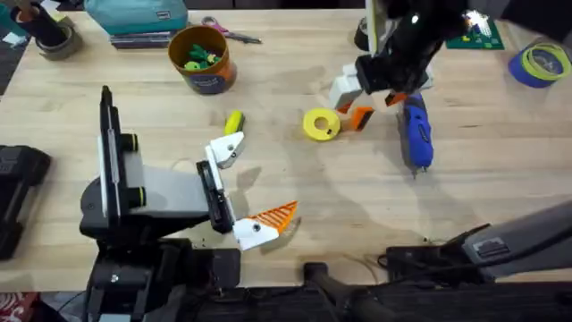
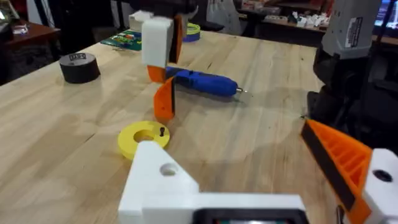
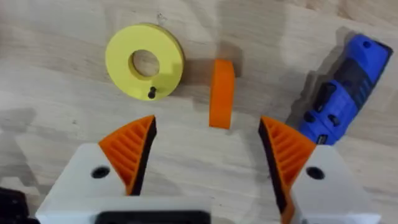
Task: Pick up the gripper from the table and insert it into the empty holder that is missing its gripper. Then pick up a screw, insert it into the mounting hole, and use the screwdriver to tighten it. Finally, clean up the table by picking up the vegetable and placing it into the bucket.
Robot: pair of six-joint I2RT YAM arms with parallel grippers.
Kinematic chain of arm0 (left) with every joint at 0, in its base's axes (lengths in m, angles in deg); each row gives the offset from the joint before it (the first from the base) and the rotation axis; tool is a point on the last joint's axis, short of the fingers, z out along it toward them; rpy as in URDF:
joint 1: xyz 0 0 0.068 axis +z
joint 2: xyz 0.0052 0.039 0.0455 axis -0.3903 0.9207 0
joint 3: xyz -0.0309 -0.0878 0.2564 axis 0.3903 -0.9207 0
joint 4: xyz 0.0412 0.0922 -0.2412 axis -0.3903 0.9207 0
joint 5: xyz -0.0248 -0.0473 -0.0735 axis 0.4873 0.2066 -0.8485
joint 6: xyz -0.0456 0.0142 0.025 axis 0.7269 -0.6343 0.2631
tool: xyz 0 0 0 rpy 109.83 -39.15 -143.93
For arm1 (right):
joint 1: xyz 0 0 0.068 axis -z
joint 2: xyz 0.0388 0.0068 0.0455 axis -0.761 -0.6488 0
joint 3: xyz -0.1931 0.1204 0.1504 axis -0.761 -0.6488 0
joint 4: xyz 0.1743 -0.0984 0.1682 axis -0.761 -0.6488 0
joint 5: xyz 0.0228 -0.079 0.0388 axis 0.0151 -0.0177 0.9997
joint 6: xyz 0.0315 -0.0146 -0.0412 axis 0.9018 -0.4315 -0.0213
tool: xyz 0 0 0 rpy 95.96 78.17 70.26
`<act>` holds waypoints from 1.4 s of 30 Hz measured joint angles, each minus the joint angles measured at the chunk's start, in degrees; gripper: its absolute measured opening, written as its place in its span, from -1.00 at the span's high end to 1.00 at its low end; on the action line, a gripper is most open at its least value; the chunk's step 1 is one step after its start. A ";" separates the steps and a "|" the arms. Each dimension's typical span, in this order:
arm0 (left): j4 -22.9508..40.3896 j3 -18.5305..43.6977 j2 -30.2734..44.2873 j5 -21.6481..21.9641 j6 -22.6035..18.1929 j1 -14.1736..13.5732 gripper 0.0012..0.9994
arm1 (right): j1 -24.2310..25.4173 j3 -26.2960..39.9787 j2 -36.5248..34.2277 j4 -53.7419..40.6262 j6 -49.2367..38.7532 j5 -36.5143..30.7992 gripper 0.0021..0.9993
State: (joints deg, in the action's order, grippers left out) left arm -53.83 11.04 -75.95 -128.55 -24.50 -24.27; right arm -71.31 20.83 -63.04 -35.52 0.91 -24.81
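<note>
Two pincers matter here. The left pincer (image 1: 243,190) hangs above the table (image 1: 295,259), spread wide, its bare white holder (image 1: 224,149) awaiting its tip. Rightward, past the yellow disc (image 3: 144,61), the small orange gripper (image 3: 221,93) lies beside the blue screwdriver (image 3: 341,94). The right pincer (image 3: 208,146) hovers above it, wide. Step one, I judge: descend and close squarely.

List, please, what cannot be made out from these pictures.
- Overhead: the dark, blurred right arm covers part of its own jaws.
- Overhead: the green items inside the bucket are too small to name.
- Right wrist: the screwdriver is partly covered by the right finger, so its tip is hidden.
- Right wrist: the dark speck on the yellow disc is too small to identify.
- Left wrist: the bottom edge cuts off the holder.
</note>
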 joint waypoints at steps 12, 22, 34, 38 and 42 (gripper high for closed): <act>0.00 0.00 0.00 0.00 0.00 0.00 -0.97 | 0.56 -7.63 0.00 7.69 3.18 0.01 -0.99; 0.00 0.00 -0.01 0.00 0.01 0.00 -0.97 | 1.80 -7.65 -1.31 8.00 5.39 0.00 -0.60; 0.00 0.00 0.00 0.00 0.00 0.00 -0.97 | 1.78 -7.67 -2.21 8.35 5.44 -1.70 0.98; 0.00 0.00 0.01 0.00 0.00 0.00 -0.97 | 1.78 -7.67 -2.19 8.35 5.44 -1.71 0.98; 0.00 0.00 -0.01 0.00 0.01 0.00 -0.97 | 1.78 -7.67 -2.11 8.28 5.44 -1.77 0.98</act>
State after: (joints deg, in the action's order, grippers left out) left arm -53.83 11.04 -75.96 -128.55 -24.49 -24.27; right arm -69.54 13.16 -65.15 -27.24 6.35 -26.58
